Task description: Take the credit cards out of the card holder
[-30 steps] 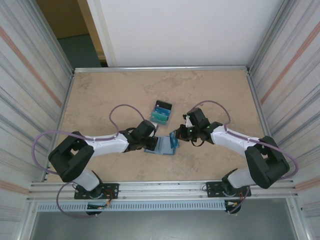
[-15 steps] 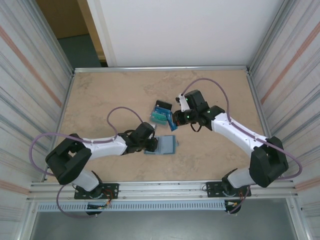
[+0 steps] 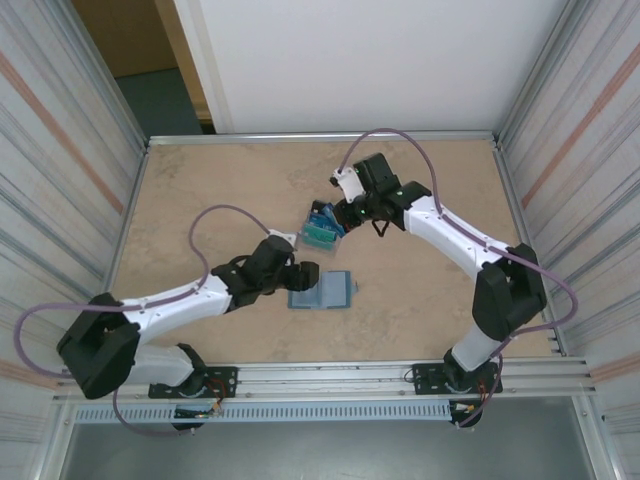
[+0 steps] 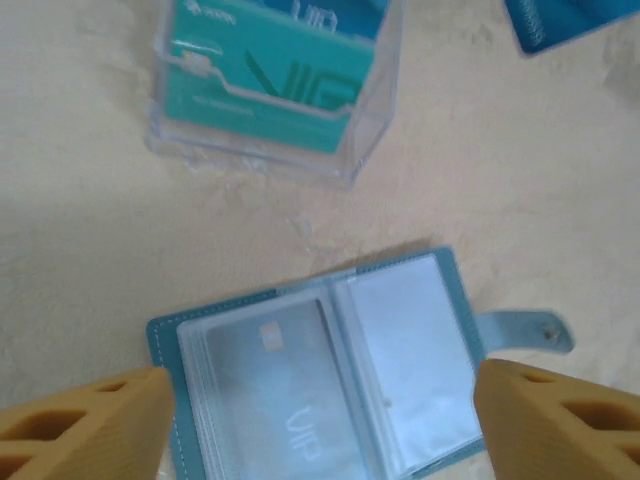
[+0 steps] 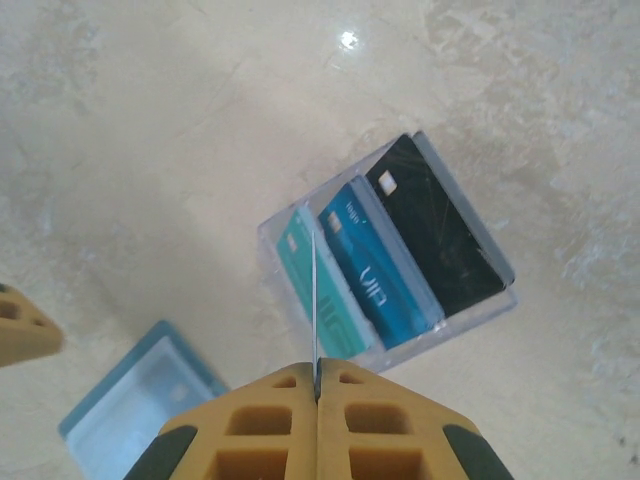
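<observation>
The card holder lies open and flat on the table, teal rim around pale clear pockets; a greyish credit card shows inside its left pocket. My left gripper is open, its fingers standing wide on either side of the holder without touching it. From above, the holder lies just right of the left gripper. My right gripper is shut on a thin blue credit card, seen edge-on, held over the clear tray. That blue card also shows in the left wrist view.
The clear tray stands behind the holder and holds a teal card, a blue card and a black card. Metal rails edge the table on all sides. Bare tabletop lies left and far right.
My left gripper has opened, let go of the card holder and drawn back slightly. My right gripper has carried a blue card from the holder up and back to above the clear tray.
</observation>
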Robot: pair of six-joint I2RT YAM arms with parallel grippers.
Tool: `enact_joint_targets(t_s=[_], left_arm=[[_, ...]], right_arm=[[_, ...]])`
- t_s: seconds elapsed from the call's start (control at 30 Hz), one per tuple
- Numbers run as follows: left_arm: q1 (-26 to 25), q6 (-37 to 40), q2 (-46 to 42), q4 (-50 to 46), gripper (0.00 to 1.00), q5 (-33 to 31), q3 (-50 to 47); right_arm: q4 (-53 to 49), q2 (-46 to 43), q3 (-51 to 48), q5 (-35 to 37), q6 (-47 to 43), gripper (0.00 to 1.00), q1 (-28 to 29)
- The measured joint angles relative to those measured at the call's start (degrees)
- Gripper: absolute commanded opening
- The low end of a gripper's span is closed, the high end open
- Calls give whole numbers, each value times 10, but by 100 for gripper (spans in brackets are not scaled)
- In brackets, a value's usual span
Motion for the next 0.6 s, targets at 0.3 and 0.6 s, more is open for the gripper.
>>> enact_joint_targets(t_s=[0.3,0.6], left_arm=[[31,-3,-56,-35,99,-31,-10],[56,-16,-87,-55,99,-38,-34]], right_arm=[[-9,80,74,11,-76,0,-1],[-17,146,123,9,-118,0,-1]])
